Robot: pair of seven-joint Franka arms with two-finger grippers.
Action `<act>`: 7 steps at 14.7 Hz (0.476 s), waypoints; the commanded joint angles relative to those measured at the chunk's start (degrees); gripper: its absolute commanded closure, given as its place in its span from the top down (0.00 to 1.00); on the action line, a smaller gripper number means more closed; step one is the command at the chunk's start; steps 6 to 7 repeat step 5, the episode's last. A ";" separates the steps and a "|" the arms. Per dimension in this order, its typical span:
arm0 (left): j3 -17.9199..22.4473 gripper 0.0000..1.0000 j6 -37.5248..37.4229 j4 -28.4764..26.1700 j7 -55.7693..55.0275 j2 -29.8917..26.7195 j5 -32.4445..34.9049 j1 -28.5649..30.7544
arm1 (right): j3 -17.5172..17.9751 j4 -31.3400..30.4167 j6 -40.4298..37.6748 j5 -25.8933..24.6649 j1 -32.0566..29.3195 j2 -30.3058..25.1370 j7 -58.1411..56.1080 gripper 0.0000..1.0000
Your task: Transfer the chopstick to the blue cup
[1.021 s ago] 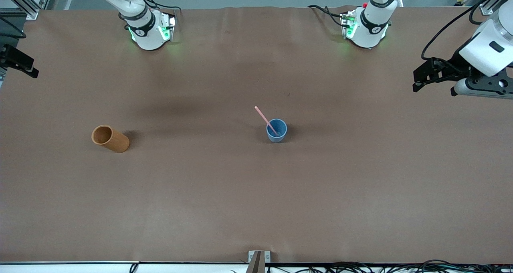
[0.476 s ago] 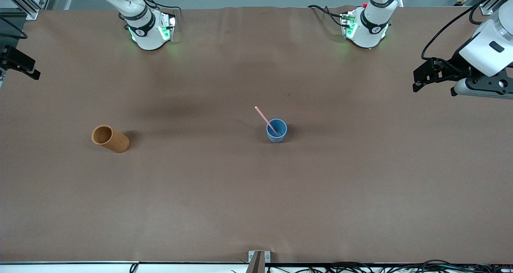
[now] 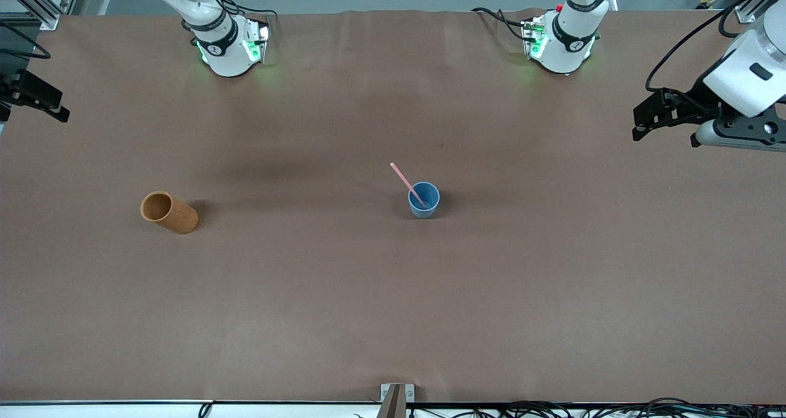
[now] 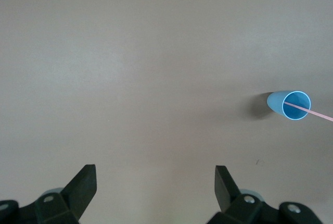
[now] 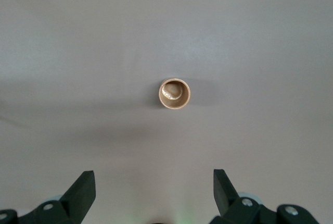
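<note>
The blue cup (image 3: 424, 201) stands upright near the middle of the table. The pale-pink chopstick (image 3: 404, 179) rests inside it, leaning out over the rim toward the robots' bases. My left wrist view shows the same cup (image 4: 294, 105) with the chopstick (image 4: 315, 112) sticking out of it. My left gripper (image 3: 640, 123) hangs open and empty over the left arm's end of the table, well away from the cup; its own view shows the cup off to one side. My right gripper (image 3: 52, 105) is open and empty at the right arm's end of the table, seen as (image 5: 154, 182) in its own view.
An orange-brown cylindrical holder (image 3: 169, 212) stands toward the right arm's end of the table, level with the cup; the right wrist view shows this holder (image 5: 174, 94) from above. Brown cloth (image 3: 393, 307) covers the table. The arm bases (image 3: 230, 46) stand along the edge farthest from the front camera.
The right gripper has edged slightly inward over its end of the table. The cup, the chopstick, the holder and the left gripper have not moved.
</note>
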 commanded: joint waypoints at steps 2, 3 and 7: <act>-0.08 1.00 -0.79 1.49 0.34 0.59 -0.59 0.19 | 1.43 -0.01 0.54 1.87 -2.26 0.05 -2.12 1.00; -0.08 1.00 -0.79 1.49 0.34 0.59 -0.59 0.19 | 1.34 -0.18 0.98 1.88 -2.09 0.05 -2.12 1.00; -0.08 1.00 -0.79 1.49 0.34 0.59 -0.59 0.19 | 1.34 -0.71 1.69 1.88 -2.00 0.05 -2.21 1.00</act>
